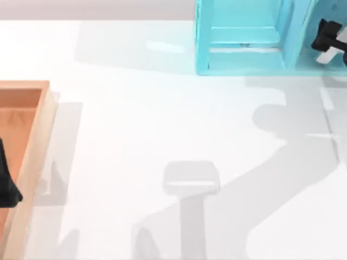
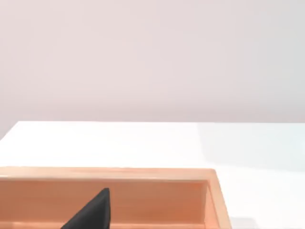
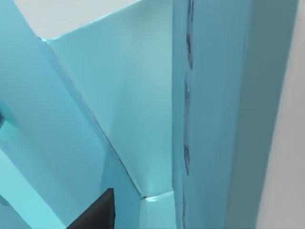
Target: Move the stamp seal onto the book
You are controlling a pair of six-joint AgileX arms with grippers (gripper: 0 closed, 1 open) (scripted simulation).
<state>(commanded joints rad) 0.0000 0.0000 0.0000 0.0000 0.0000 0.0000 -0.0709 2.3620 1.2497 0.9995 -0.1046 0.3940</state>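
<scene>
Overhead, I saw a wooden tray [image 1: 32, 157] at the table's [image 1: 135, 124] left edge with my left gripper [image 1: 6, 187] dark above its floor, and a turquoise shelf unit [image 1: 244, 43] at the far right, my right gripper [image 1: 328, 40] at its right-hand compartment. Left wrist: the tray's [image 2: 143, 174] rim and inner wall showed, with one black fingertip [image 2: 93, 212] inside. Right wrist: turquoise shelf walls [image 3: 143, 95] close up, one dark fingertip [image 3: 97, 212] against them. I could not tell whether either gripper was released or clenched, nor where the stamp seal or book lay.
</scene>
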